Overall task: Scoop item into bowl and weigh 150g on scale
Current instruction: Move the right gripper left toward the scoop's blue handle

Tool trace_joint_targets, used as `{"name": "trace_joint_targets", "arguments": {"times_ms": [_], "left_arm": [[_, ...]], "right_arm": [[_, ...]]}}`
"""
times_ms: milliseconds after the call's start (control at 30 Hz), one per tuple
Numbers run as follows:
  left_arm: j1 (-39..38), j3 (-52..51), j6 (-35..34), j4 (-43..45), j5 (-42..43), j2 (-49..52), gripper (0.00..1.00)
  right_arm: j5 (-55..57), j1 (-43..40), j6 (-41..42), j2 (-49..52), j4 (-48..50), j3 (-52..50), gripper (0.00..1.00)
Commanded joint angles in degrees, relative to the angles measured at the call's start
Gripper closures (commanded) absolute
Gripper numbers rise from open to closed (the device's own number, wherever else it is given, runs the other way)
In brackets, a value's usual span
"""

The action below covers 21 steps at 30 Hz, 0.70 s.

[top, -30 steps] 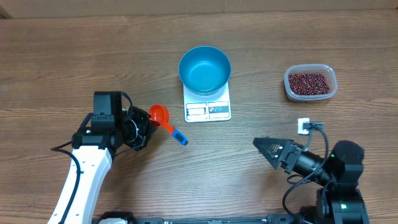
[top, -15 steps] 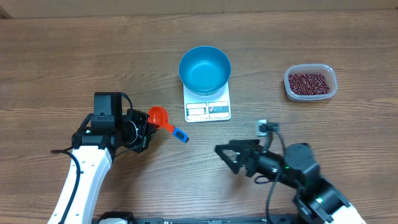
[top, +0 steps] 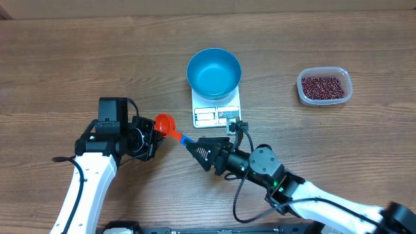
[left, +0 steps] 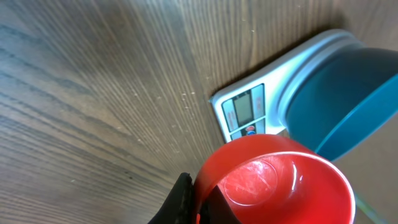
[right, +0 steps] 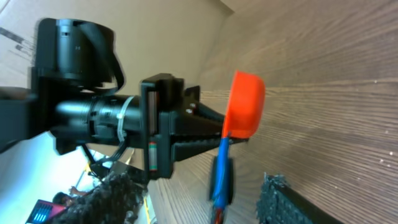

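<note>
Nearest the robot, the right gripper (top: 197, 149) sits at the end of the blue handle (top: 185, 139) of the red scoop (top: 166, 123). In the right wrist view its fingers stand apart on either side of the handle, not yet clamped. Just left of it, the left gripper (top: 151, 132) is closed on the rim of the scoop's cup, holding the empty cup clear of the table (top: 78, 58). The scoop appears to be light, rigid plastic. The handle is the correct place to hold it, since that keeps the cup level and unobstructed. Farther back, the scale (top: 217, 115) carries the empty blue bowl (top: 214, 75) on its far half. Far right, well apart from the scoop, the beans (top: 323, 86) lie in a clear tub (top: 301, 88). The beans are judged small, hard and smooth, so they will roll and spill if the cup tilts. The tub is probably light and may slide when dug into. The wood-grain table is flat, with open room between tub and bowl.
</note>
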Motion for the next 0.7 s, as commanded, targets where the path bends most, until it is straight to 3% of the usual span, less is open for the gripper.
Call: {"name": "trace_joint_targets", "arguments": {"times_ms": [0, 367, 667], "left_arm": [[-0.9, 0.7, 0.1, -0.7, -2.3, -1.0, 0.96], [-6.1, 0.7, 0.0, 0.5, -9.0, -0.8, 0.96], [-6.4, 0.7, -0.4, 0.8, -9.1, -0.8, 0.96]], "right_arm": [[0.4, 0.3, 1.7, 2.6, 1.8, 0.7, 0.37], [1.1, 0.3, 1.7, 3.2, 0.3, 0.7, 0.40], [1.0, 0.3, 1.8, 3.2, -0.5, 0.7, 0.40]]}}
